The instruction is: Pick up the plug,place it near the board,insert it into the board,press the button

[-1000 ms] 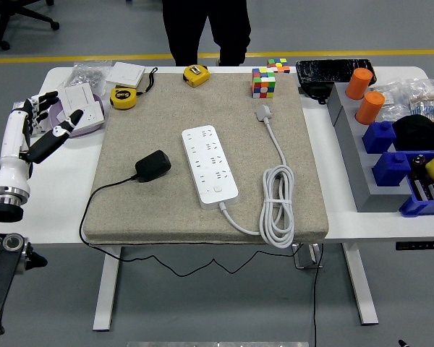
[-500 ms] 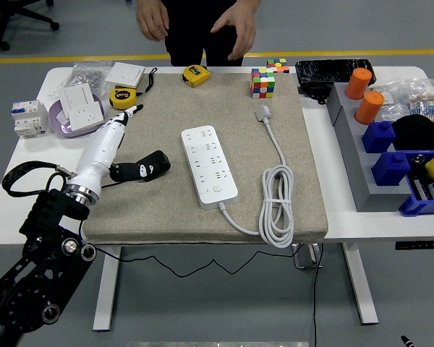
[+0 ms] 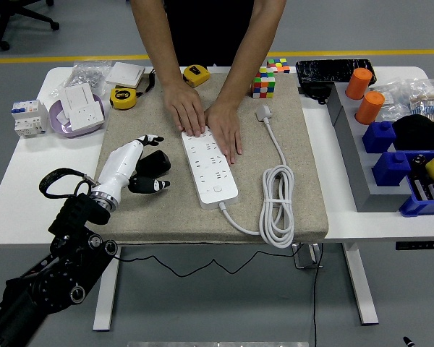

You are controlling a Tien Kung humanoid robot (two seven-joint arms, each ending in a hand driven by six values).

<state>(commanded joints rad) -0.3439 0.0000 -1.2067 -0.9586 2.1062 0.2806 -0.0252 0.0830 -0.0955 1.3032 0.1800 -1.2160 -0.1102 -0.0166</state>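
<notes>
On the left part of the grey mat [image 3: 304, 195], the left hand [image 3: 134, 165] has come down over the black plug [image 3: 154, 162]; half a second ago it was held open well above the mat, and now its white fingers [image 3: 146, 139] arch above the plug's far side while the thumb sits at the near side, loosely cupped around the body but, as far as can be seen, not yet closed on it. Across the table a person has leaned in since then — both of the person's hands [image 3: 206, 121] now lie flat on the far half of the white power strip [image 3: 210, 163], apparently pinning it so it will not slide. Taken together, the pick-up looks to be only just beginning, with carrying, insertion and the button press all still ahead. The plug lies on the mat just left of the strip, apart from it, in much the same spot as a second ago. Its long axis runs diagonally, from lower left to upper right in the head view, with its black cord [image 3: 94, 199] trailing off the near-left end toward the mat's edge; which face carries the prongs cannot be made out. The strip's own long axis runs roughly away from the robot, its white cable [image 3: 275, 210] coiled to the right. No right arm shows.
</notes>
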